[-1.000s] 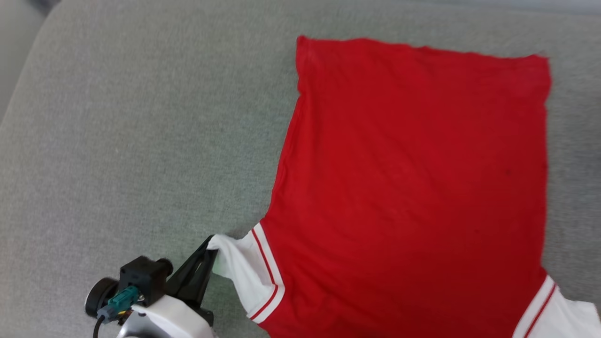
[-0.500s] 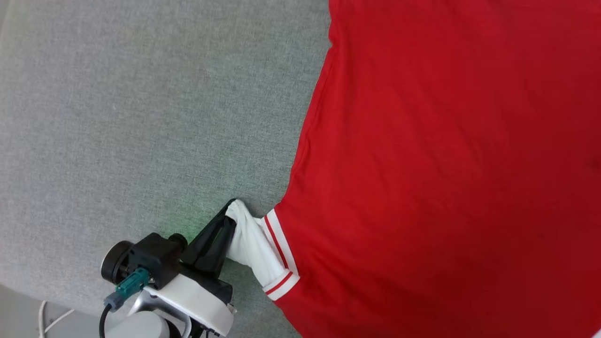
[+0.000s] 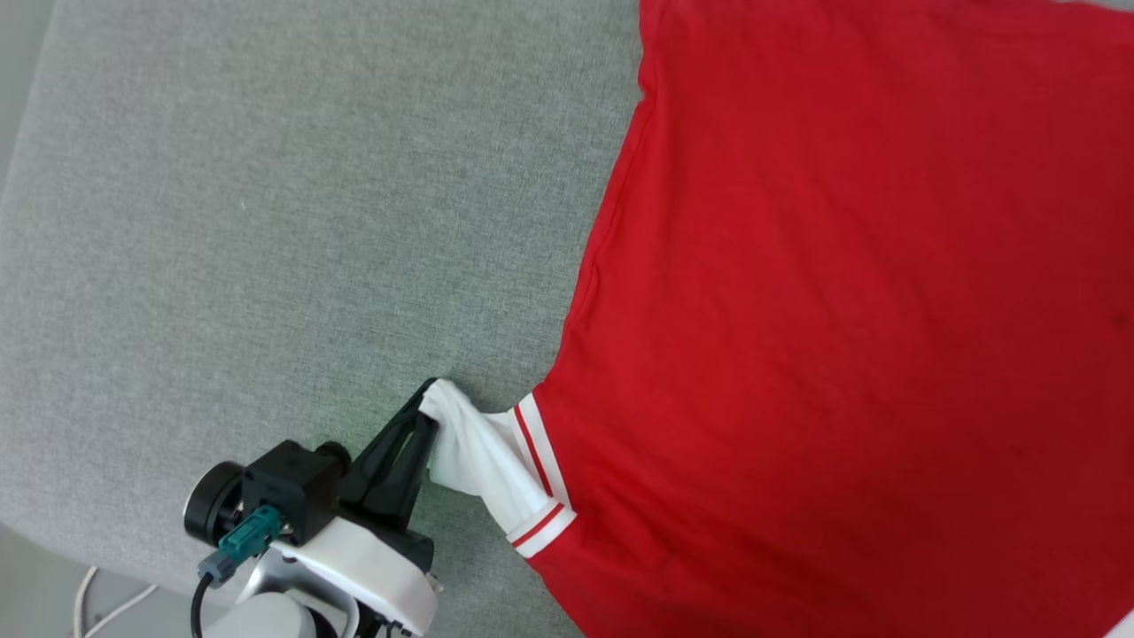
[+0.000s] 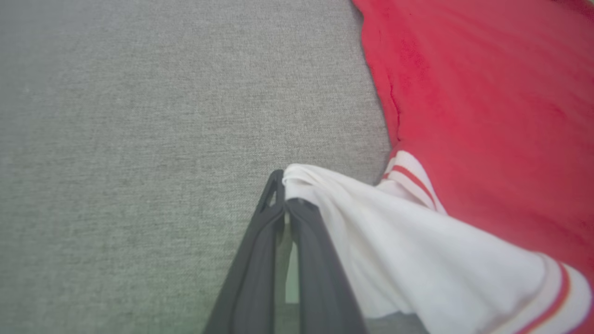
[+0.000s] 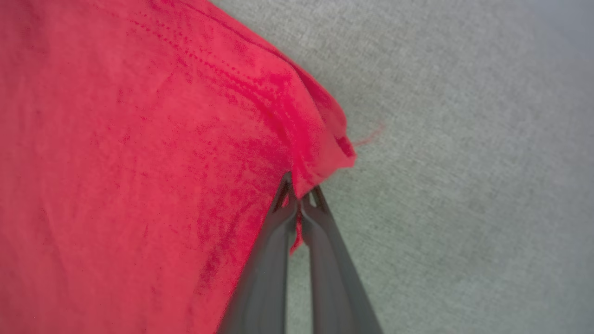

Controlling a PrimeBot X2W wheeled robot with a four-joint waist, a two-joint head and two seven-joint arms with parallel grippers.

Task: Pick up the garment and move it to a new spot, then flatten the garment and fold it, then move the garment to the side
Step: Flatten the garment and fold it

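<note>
Now that right gripper (image 5: 299, 195) has just snapped shut on red corner (image 5: 325, 153) of shirt (image 3: 842, 310), both ends held: left gripper (image 3: 431, 396) clamps white sleeve (image 3: 478, 452) near cushion (image 3: 266, 221) front edge. Shirt lies spread over cushion's right half; fold probably next.
</note>
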